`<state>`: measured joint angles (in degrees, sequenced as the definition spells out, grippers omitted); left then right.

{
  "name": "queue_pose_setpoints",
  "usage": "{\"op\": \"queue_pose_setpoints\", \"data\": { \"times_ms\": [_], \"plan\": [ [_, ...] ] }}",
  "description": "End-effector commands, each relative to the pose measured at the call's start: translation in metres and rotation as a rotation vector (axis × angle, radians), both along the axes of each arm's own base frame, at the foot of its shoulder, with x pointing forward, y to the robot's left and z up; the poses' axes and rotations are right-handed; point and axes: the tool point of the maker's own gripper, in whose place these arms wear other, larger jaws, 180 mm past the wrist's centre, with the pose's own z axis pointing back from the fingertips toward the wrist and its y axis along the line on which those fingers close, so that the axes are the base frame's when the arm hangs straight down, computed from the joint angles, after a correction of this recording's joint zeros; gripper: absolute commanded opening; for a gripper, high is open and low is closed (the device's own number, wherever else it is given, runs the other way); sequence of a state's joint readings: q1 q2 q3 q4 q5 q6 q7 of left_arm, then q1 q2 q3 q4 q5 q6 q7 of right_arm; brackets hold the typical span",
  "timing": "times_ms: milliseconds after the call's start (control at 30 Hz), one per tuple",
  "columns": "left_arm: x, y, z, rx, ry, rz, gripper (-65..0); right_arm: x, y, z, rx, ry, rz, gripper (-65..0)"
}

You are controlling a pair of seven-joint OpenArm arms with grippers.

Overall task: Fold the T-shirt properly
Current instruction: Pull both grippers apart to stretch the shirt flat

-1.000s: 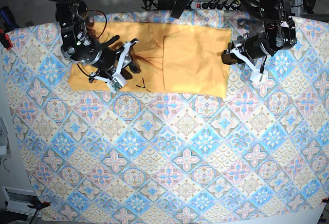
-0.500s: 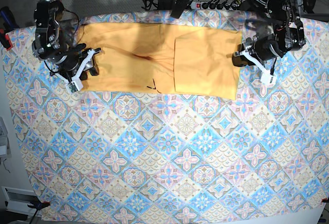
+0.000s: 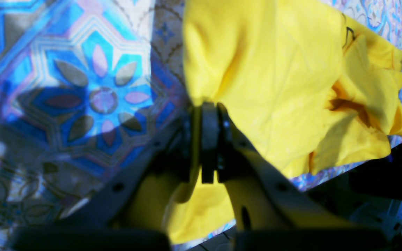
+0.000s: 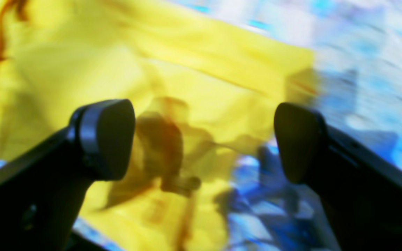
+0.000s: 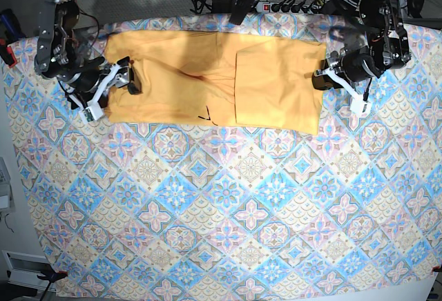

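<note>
The pale yellow-orange T-shirt (image 5: 207, 73) lies spread in a wide band across the far part of the table, its right third folded over as a flap, with a small black squiggle (image 5: 205, 116) near the front edge. In the base view my left gripper (image 5: 320, 80) is shut on the shirt's right edge. The left wrist view shows its jaws (image 3: 204, 111) pinching yellow cloth (image 3: 274, 87). My right gripper (image 5: 121, 85) hovers over the shirt's left end. In the blurred right wrist view it (image 4: 201, 139) stands wide open, with the cloth (image 4: 187, 69) beneath it and nothing between the fingers.
The blue-and-pink patterned tablecloth (image 5: 221, 211) covers the whole table. A power strip and cables (image 5: 290, 7) lie behind the far edge. A red clamp (image 5: 8, 54) sits at the left edge.
My right gripper moved left over the shirt and opened wide. My left gripper shifted slightly right, still holding its edge. The shirt lies about as wide as before.
</note>
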<state>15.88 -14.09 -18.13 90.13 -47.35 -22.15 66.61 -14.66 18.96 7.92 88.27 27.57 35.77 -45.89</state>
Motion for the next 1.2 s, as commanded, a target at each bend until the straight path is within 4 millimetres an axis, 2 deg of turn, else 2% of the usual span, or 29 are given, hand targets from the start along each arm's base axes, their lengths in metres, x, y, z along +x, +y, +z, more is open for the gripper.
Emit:
{"op": "queue_pose_setpoints", "data": {
  "times_ms": [0, 533, 833, 900, 1167],
  "plan": [
    [0.011, 0.001, 0.011, -0.001, -0.05, 0.001, -65.0, 0.009, -0.002, 0.012, 0.015, -0.045, -0.001, -5.0],
    [0.01, 0.001, 0.011, -0.002, -0.048, 0.0, -65.0, 0.004, -0.003, 0.007, 0.018, -0.026, -0.007, -5.0],
    [0.01, 0.0, 0.011, -0.003, -0.048, 0.001, -65.0, -0.019, -0.016, -0.033, 0.045, 0.104, -0.075, -5.0],
    [0.01, 0.0, 0.011, -0.003, -0.048, 0.001, -65.0, -0.014, -0.017, -0.034, 0.049, 0.103, -0.082, -5.1],
    [0.01, 0.0, 0.01, -0.003, -0.046, 0.001, -65.0, -0.016, -0.014, -0.038, 0.058, 0.117, -0.084, -5.1]
  ]
}}
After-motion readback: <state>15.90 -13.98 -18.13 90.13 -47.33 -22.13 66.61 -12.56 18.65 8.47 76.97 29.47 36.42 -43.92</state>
